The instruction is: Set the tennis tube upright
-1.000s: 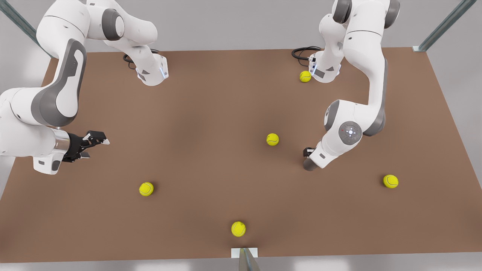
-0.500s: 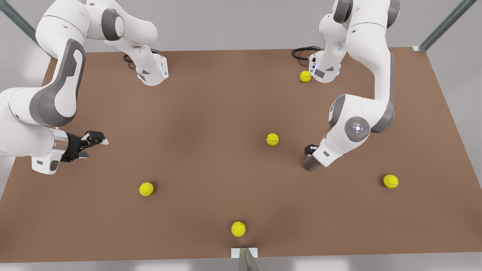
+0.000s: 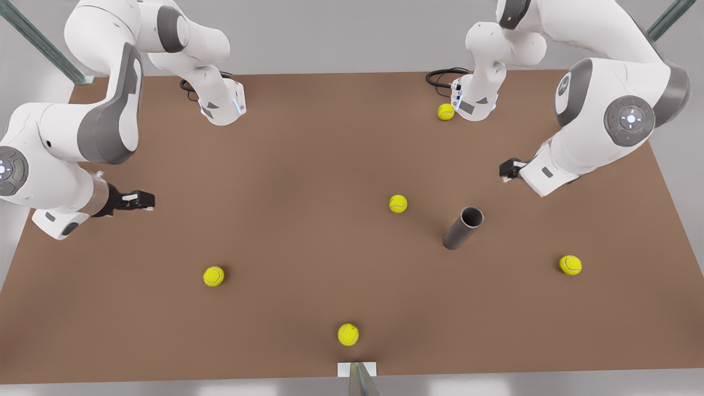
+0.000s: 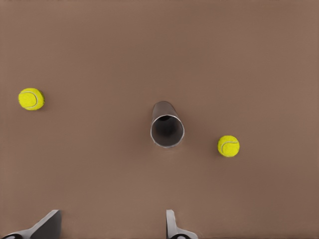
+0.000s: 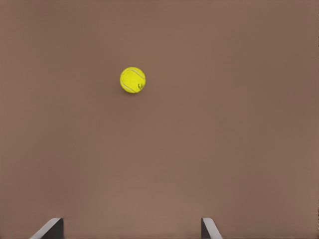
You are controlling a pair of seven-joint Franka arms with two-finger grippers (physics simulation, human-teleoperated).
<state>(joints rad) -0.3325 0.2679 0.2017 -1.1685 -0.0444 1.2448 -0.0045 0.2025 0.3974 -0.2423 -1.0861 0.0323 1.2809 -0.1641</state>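
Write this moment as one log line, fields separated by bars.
tube: upright on table, free | left tool: open, above tube | right tool: open, waiting apart | balls: loose

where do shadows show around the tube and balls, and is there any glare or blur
Front view: lighting is soft and even; the tennis tube stands upright with only a faint shadow at its base, and each tennis ball has a small dark smudge beside it. Left wrist view: the tube's open mouth is dark inside, its rim lighter. No glare or blur in either.
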